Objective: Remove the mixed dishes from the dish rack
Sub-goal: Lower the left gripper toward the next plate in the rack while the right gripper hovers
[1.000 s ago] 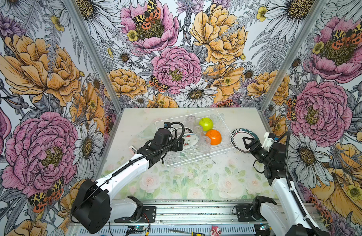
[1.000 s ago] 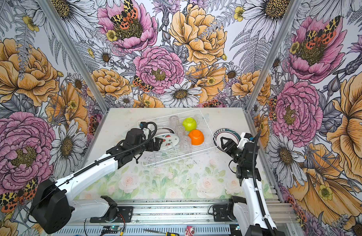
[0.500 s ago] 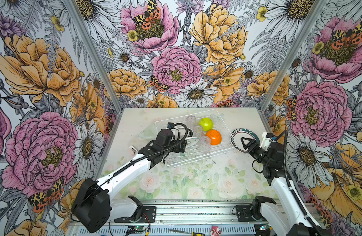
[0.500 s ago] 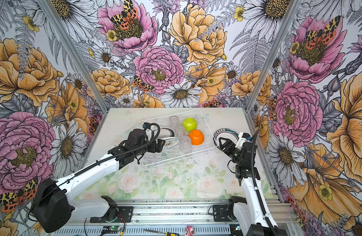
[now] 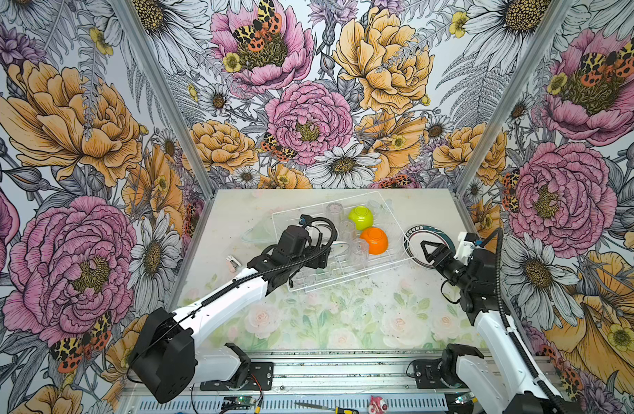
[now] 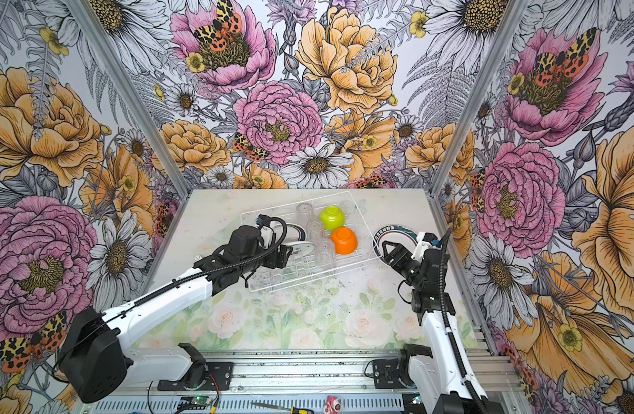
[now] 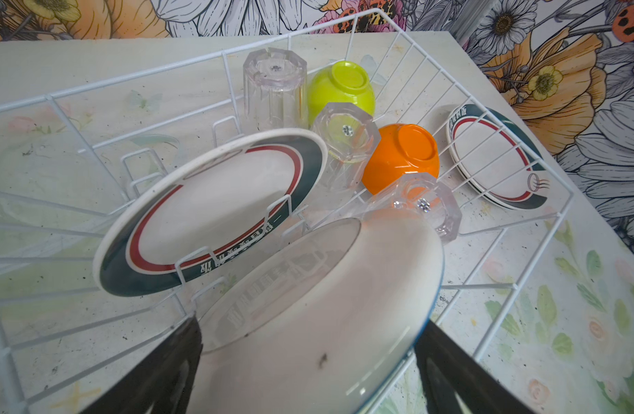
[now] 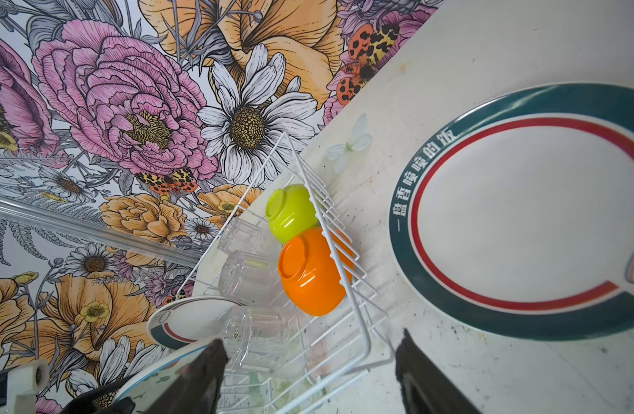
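Note:
The white wire dish rack (image 7: 136,73) lies at the table's middle in both top views. In it are three upturned clear tumblers (image 7: 274,89), an upturned lime-green bowl (image 5: 361,217), an upturned orange bowl (image 5: 374,240) and two plates, one banded and one with a thin blue rim. One plate (image 7: 215,211) leans in the slots. The nearer plate (image 7: 308,304) shows its white back. My left gripper (image 5: 324,255) is open with this plate's rim between its jaws. My right gripper (image 5: 426,251) hangs open and empty by the rack's right corner, over a plate (image 8: 523,215) lying flat on the table.
Floral walls close in the table on three sides. A small white object (image 5: 233,261) lies left of the rack beside my left arm. A metal rail with tools (image 5: 326,407) runs along the front edge. Flower-print tabletop (image 5: 344,322) shows in front of the rack.
My left gripper has pushed a little further into the rack and onto the near plate, and its jaws have narrowed slightly. The right arm has barely moved.

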### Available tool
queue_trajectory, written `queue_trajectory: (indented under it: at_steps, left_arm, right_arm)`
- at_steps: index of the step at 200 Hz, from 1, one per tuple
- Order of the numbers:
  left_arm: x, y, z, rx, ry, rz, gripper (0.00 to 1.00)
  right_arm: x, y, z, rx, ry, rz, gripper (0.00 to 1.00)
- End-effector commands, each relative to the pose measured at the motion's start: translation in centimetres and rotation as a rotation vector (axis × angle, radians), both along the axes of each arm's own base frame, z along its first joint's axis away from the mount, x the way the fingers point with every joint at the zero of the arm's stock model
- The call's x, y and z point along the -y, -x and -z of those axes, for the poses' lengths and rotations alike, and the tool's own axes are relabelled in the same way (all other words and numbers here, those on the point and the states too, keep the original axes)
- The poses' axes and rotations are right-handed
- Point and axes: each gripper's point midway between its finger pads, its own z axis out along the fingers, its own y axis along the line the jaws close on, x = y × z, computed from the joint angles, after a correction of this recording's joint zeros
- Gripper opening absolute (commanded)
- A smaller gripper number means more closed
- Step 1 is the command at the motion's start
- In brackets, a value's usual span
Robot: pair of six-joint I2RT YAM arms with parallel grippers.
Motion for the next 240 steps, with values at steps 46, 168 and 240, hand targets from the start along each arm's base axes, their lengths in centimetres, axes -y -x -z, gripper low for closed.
queue_trajectory:
  at_steps: [46, 168, 240]
  left_arm:
    - [0.6, -0.1, -0.6, 0.024, -0.032, 0.02, 0.86]
    - [-0.4, -1.6, 2.8, 0.038, -0.315, 0.016, 0.62]
    - [-2.7, -2.8, 2.9, 0.118, -0.458, -0.079, 0.47]
  right_arm:
    - [0.1, -0.3, -1.5, 0.036, 0.014, 0.012, 0.76]
    - [0.3, -0.3, -0.9, 0.024, 0.019, 0.02, 0.76]
    - [0.3, -0.3, -0.8, 0.02, 0.017, 0.021, 0.76]
